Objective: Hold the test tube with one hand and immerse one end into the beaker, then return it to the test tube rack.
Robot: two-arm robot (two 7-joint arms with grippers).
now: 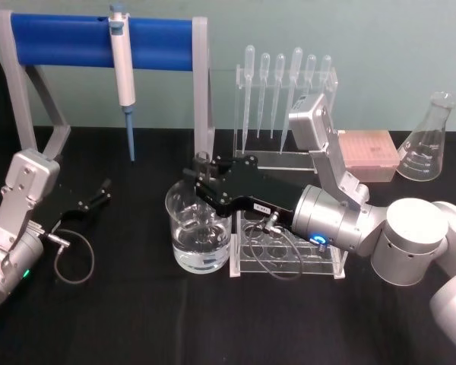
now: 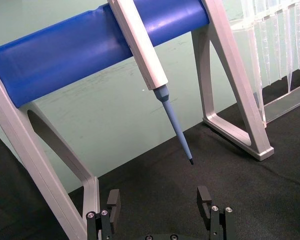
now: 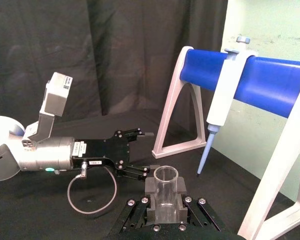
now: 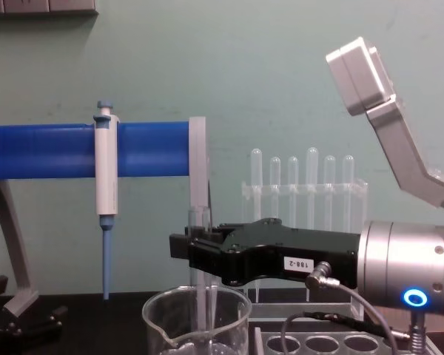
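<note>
The test tube (image 4: 200,303) stands upright, a clear glass cylinder with its lower end down inside the beaker (image 4: 196,325). My right gripper (image 4: 191,244), black with a white label, is shut on the test tube's upper part just above the beaker rim. In the right wrist view the tube's open mouth (image 3: 166,175) sits between the two pads (image 3: 151,194). From the head the beaker (image 1: 200,232) holds clear water at the table's middle, with the right gripper (image 1: 201,179) over it. The left gripper (image 1: 100,192) rests open at the far left, fingers (image 2: 113,199) apart on nothing.
A white-and-blue micropipette (image 1: 123,68) hangs from the blue-barred stand (image 1: 61,42) at the back left. Plastic pipettes stand in a clear rack (image 1: 285,99) behind. A clear tube rack (image 1: 289,251) sits right of the beaker, with a pink box (image 1: 368,156) and a flask (image 1: 429,141) at the back right.
</note>
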